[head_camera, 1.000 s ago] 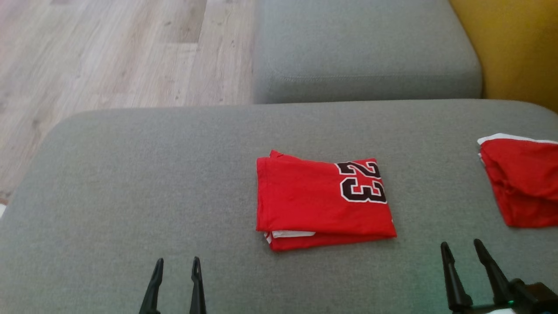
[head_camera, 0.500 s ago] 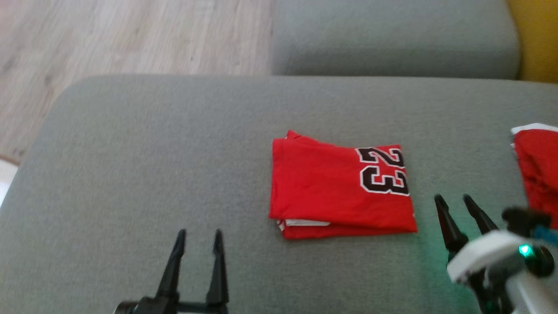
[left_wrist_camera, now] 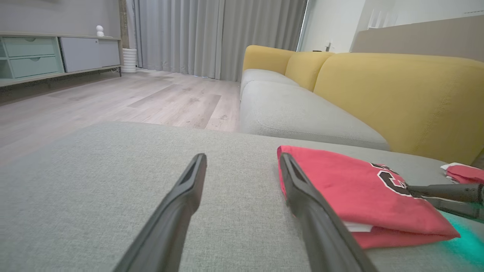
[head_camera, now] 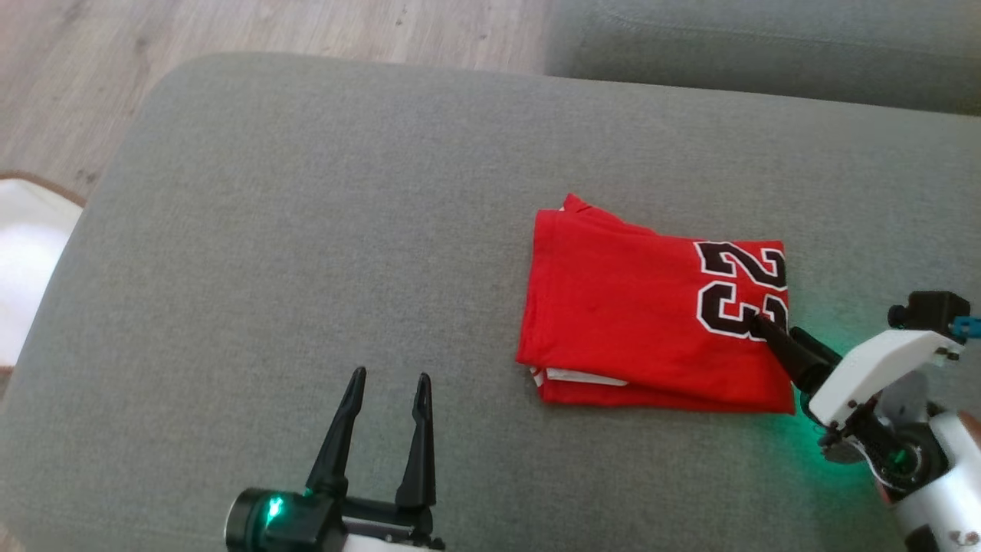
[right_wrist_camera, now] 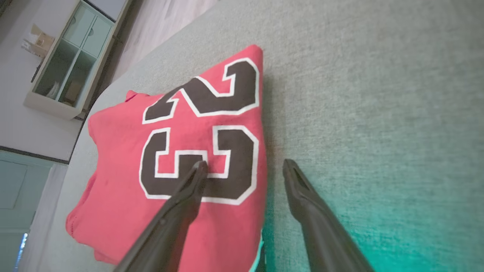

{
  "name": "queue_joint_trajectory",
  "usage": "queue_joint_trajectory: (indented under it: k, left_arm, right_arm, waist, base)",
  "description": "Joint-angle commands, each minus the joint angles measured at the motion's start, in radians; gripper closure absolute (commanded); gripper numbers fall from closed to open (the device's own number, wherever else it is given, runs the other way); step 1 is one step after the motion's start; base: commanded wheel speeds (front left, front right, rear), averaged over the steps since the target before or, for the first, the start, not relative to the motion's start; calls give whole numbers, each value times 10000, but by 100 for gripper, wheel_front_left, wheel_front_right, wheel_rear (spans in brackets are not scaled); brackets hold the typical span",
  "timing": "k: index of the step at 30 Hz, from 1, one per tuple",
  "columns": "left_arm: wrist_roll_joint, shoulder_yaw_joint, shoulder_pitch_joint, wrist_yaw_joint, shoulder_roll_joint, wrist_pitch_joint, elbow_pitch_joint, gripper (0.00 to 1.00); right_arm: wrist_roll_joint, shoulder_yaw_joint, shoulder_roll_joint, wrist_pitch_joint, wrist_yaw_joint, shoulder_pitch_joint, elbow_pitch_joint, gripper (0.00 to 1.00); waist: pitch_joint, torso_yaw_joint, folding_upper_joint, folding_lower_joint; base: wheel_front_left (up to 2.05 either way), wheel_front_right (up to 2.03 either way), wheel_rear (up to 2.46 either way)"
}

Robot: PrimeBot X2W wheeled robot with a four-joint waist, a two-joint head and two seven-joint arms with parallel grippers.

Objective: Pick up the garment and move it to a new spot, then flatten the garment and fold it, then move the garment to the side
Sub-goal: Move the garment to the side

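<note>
right hand point(head_camera: 772, 328): moved in, now straddling numbered edge of garment point(head_camera: 628, 307) | left hand point(head_camera: 388, 376): advanced forward

Folded red shirt point(right_wrist_camera: 113, 158) lies flat on grey cushion point(right_wrist_camera: 378, 94), black "23" point(right_wrist_camera: 236, 158) w/ white outline facing up. Right pincer point(right_wrist_camera: 245, 163) spread wide: one finger point(right_wrist_camera: 177, 211) over the 3, contact unclear; other finger point(right_wrist_camera: 314, 211) over bare cushion beside shirt's edge. Green glow point(right_wrist_camera: 416, 245) on fabric, bottom right. Glass-door cabinet point(right_wrist_camera: 72, 64) in far corner.

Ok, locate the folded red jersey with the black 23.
In the head view the folded red jersey lies right of centre on the grey cushion, with the open right gripper at its numbered edge.
</note>
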Motion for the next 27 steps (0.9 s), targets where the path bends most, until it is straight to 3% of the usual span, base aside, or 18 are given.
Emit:
queue_joint_trajectory:
  k: [1,3,5,6,7,10,11,20,27]
  left_arm:
    - [23,212,-415,68,-79,-95,-286,0]
    - [18,173,-454,108,-79,-95,-258,0]
    - [30,159,-495,158,-79,-95,-230,0]
    - [37,159,-517,184,-79,-95,-220,0]
    - [38,161,-534,210,-79,-95,-217,0]
    - [65,168,-568,284,-79,-95,-224,0]
    - [73,167,-576,298,-79,-95,-226,0]
    - [108,190,-730,273,-79,-95,-310,0]
    - [122,306,-1147,224,-79,-95,-634,0]
  right_arm:
    - [162,165,-218,18,37,-287,-258,0]
    - [802,280,-224,208,37,-334,-355,4]
    - [1290,364,-309,254,37,-352,-544,36]
    - [1515,394,-362,255,37,-350,-658,59]
    - [1721,423,-427,252,37,-345,-781,71]
    - [2162,451,-705,158,37,-339,-1077,82]
    - [2252,473,-822,126,37,-351,-1176,100]
    - [2598,744,-2139,98,37,-607,-2070,100]
    - [2118,624,-4009,238,37,-1057,-2376,100]
  waist:
    - [42,44,0,-2]
    - [57,67,0,-2]
    - [72,68,0,-2]
    - [80,59,0,-2]
    - [90,41,0,-2]
    - [125,-66,0,-2]
    - [143,-125,0,-2]
    - [471,-1054,0,-2]
    - [1169,-2038,0,-2]
  base:
    - [0,0,0]
    - [0,0,0]
    - [0,0,0]
    - [0,0,0]
    - [0,0,0]
    - [0,0,0]
    - [0,0,0]
    - [0,0,0]
    - [0,0,0]
